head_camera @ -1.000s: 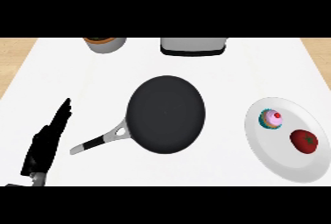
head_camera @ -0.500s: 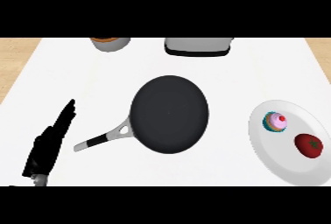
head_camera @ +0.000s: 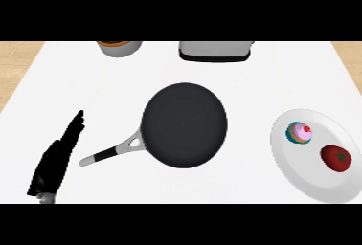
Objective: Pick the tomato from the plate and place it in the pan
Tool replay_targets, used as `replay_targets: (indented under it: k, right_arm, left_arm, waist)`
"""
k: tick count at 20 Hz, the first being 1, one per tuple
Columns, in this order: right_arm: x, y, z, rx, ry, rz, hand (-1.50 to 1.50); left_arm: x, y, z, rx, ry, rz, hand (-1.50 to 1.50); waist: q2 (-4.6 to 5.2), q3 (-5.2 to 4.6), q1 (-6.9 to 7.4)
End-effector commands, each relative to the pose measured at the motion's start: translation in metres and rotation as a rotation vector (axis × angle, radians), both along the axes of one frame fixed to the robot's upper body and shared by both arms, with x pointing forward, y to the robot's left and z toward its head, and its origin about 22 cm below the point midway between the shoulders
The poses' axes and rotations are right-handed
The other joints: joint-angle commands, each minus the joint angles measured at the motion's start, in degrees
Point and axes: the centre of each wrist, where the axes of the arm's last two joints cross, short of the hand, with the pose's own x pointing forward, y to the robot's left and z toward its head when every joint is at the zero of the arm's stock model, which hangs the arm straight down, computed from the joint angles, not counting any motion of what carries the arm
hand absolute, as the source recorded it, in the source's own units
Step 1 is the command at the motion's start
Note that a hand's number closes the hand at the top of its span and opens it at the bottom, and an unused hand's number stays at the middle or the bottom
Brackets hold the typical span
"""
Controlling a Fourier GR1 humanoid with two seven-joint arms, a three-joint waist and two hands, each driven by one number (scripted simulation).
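A red tomato [head_camera: 336, 158] lies on the white plate [head_camera: 297, 167] at the right of the counter. A pink cupcake [head_camera: 299, 133] shares the plate, just up and left of the tomato. The black pan [head_camera: 185, 124] sits in the middle, its grey and black handle [head_camera: 112, 152] pointing down-left. My left hand [head_camera: 58, 159] rests open at the lower left, fingers straight and pointing up, a little left of the handle's end. No right hand shows in the head view.
A round pot with a brown rim [head_camera: 118, 47] stands at the back left. A grey and black appliance [head_camera: 216, 50] stands at the back centre. Wooden floor shows past the counter's left and right edges.
Everything on the counter has shifted slightly down and right in the picture, as from a small move of the view. The left hand stays at the lower left.
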Motion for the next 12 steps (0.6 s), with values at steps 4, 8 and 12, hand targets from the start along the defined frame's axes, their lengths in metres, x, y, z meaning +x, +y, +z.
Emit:
replay_targets:
  k: [4, 8, 12]
  right_arm:
    - [0.026, 0.050, -0.016, -0.106, 0.128, 0.067, -1.50]
    - [0.032, 0.065, -0.019, -0.199, 0.150, 0.115, -1.50]
    - [0.035, 0.079, -0.017, -0.328, 0.260, 0.160, -1.50]
  left_arm:
    - [-0.015, 0.006, -0.006, 0.001, 0.005, 0.010, 0.00]
    - [-0.010, 0.009, -0.004, 0.012, 0.012, 0.015, 0.00]
    - [0.004, -0.006, 0.000, -0.011, -0.007, 0.011, 0.00]
  waist:
    - [-0.21, -0.04, -0.43]
    - [-0.15, -0.02, -0.59]
    - [-0.11, -0.03, -0.88]
